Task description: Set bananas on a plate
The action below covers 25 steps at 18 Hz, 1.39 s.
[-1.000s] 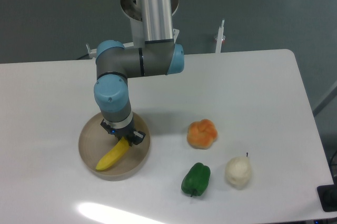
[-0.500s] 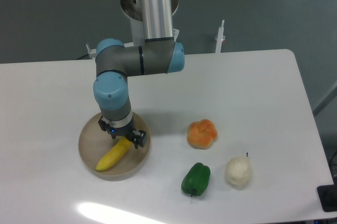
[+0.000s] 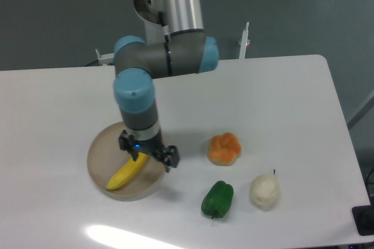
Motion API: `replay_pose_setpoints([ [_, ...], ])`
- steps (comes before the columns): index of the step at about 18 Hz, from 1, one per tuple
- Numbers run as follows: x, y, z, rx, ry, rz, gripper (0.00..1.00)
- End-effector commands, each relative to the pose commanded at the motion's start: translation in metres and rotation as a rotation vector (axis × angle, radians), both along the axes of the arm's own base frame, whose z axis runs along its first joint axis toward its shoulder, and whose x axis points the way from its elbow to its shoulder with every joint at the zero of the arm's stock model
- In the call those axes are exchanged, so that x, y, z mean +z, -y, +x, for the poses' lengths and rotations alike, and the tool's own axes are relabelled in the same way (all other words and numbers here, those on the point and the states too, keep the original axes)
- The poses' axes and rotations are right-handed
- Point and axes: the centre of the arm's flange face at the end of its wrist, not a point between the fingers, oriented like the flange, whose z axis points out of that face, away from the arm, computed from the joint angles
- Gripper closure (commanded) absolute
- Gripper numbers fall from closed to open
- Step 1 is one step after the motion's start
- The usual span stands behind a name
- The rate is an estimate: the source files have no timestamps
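A UR5e arm reaches down over a white tabletop (image 3: 280, 103), its claw (image 3: 148, 154) hanging over the right part of the plate (image 3: 100, 147); the claw's two dark fingers (image 3: 169, 156) stand spread apart, released and grasping nothing; the banana (image 3: 127, 172) lies inside the plate, its upper tip just below the claw between the spread fingers, its body running down and to the left from there; whether the fingers touch the fruit cannot be told; to the right of the claw, well apart from the plate, a round orange fruit (image 3: 224, 148) sits on the tabletop; lower right of the claw, a green pepper (image 3: 217, 199) rests near the front edge, and a pale, whitish pear-shaped fruit (image 3: 265, 190) with a short stem stands just beside the pepper, farther right
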Motion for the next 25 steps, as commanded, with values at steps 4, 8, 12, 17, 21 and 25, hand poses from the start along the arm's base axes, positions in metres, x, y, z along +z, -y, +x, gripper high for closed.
replay_pose_setpoints([
  [4,0.006,0.015,-0.072,-0.017,-0.035,-0.008,0.0],
  [8,0.011,0.051,-0.139,-0.118,-0.087,-0.042,0.0],
  [12,0.014,0.07,-0.168,-0.214,-0.141,-0.099,0.0],
  [17,0.012,0.072,-0.18,-0.243,-0.19,-0.155,0.0],
  [21,0.013,0.076,-0.189,-0.231,-0.191,-0.153,0.0],
  [25,0.017,0.082,-0.196,-0.22,-0.191,-0.147,0.0],
])
